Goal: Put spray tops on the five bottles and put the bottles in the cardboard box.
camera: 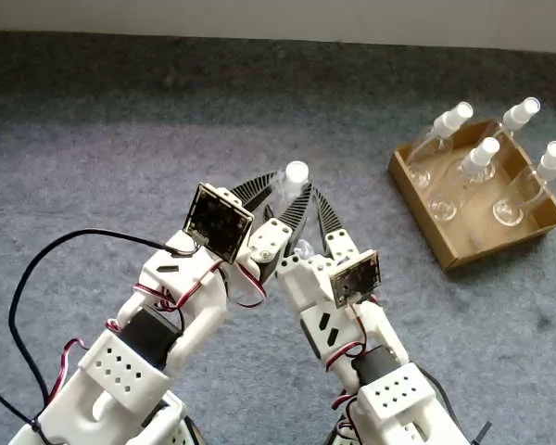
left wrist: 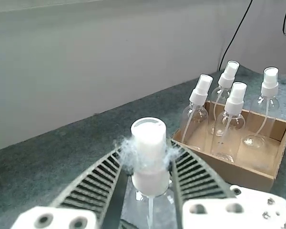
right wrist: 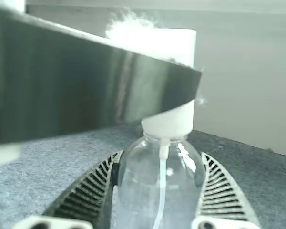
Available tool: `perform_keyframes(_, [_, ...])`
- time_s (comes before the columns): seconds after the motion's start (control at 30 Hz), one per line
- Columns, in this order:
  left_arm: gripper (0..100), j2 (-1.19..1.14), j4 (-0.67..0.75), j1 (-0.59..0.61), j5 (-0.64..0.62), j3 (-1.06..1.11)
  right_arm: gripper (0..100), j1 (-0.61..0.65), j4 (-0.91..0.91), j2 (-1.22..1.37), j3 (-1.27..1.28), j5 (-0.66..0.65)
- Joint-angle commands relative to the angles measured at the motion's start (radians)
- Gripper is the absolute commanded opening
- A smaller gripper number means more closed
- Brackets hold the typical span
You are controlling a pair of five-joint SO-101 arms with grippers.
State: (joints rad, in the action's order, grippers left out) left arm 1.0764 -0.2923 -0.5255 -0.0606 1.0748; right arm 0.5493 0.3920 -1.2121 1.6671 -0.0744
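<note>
Grey carpet [camera: 120,139] covers the table; pale wall [left wrist: 86,62] behind it. Black cable [camera: 37,269] loops over the carpet beside my L arm.

Box [camera: 417,215] sits on the carpet, well apart from my grippers, off to my R. Open top, low walls.

4 bottles [left wrist: 226,129] stand upright in the box, close together, clear, each w/ a white spray top on.

My two grippers meet mid-table, crossing each other.

R gripper [right wrist: 159,160]: narrow, fingers flank the clear body of the 5th bottle [right wrist: 157,176], one on each side, pressed to it. Bottle upright between them; dip tube visible inside. Can't tell if its base touches the carpet.

L gripper [left wrist: 148,152]: narrow, clamped on the top [left wrist: 148,143] of that bottle, one finger on each side, above my R gripper's hold. Top sits on the neck, looks straight; can't tell if fully seated.

White fluff [left wrist: 121,150] clings where my L fingers touch the top, both sides.
</note>
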Motion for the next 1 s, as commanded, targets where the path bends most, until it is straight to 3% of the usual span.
perform_keyframes(0.0, [17, -0.015, 0.015, 0.018, -0.012, -0.007, 15.9, -0.01, 0.004, -0.004, 0.096, -0.011])
perform_keyframes(0.1, [23, -0.016, 0.012, 0.018, -0.012, -0.004, 15.9, -0.01, 0.004, -0.004, 0.096, -0.011])
perform_keyframes(0.63, [23, 0.027, 0.005, 0.019, -0.012, -0.005, 15.9, -0.01, 0.004, -0.004, 0.096, -0.011])
perform_keyframes(0.97, [23, 0.231, -0.21, 0.054, 0.049, -0.004, 15.9, -0.01, 0.004, -0.004, 0.096, -0.011])
